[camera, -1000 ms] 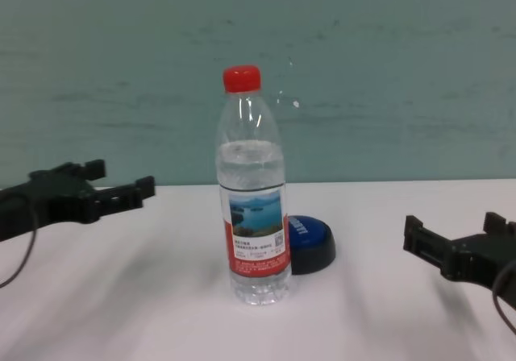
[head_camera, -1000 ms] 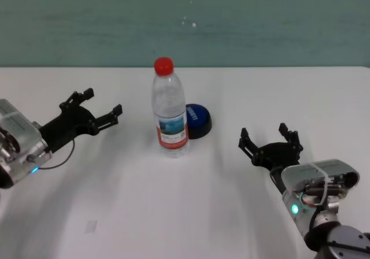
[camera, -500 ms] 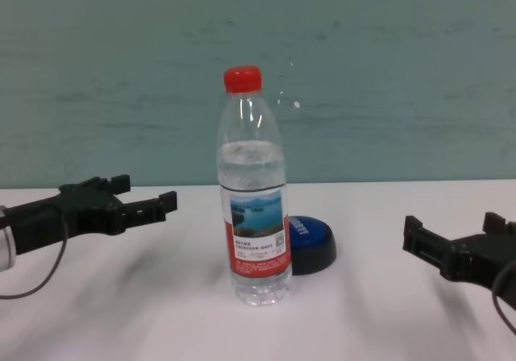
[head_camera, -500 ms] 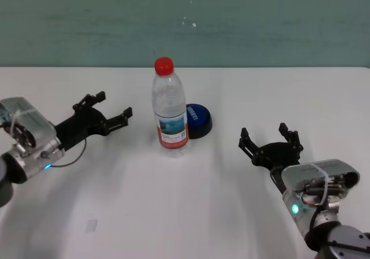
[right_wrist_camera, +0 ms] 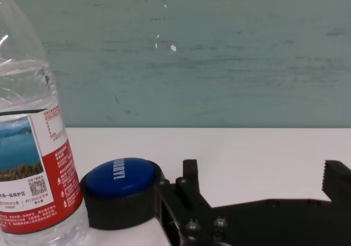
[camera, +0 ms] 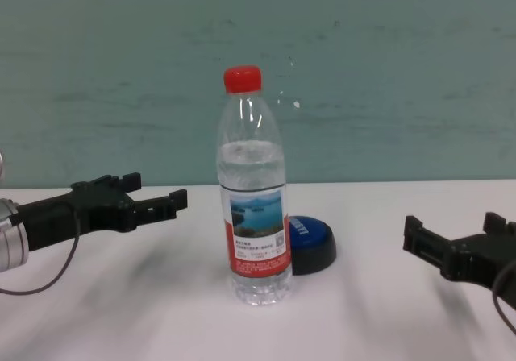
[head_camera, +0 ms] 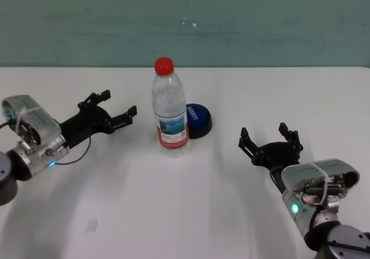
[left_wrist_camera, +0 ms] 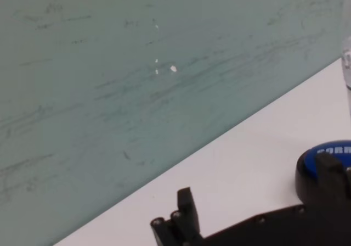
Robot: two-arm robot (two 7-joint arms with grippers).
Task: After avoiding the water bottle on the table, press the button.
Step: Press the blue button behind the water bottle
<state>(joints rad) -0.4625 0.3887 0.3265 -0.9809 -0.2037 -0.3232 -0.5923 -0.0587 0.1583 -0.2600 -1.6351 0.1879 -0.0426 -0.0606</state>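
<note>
Left tool [head_camera: 118, 108] spread beside clear ribbed water bottle [head_camera: 170, 108], domed button [head_camera: 198, 119].

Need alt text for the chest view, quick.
A water bottle stands upright mid-table, partly hiding the blue button behind it. The open left gripper reaches in from the left; the open right gripper sits at right.
</note>
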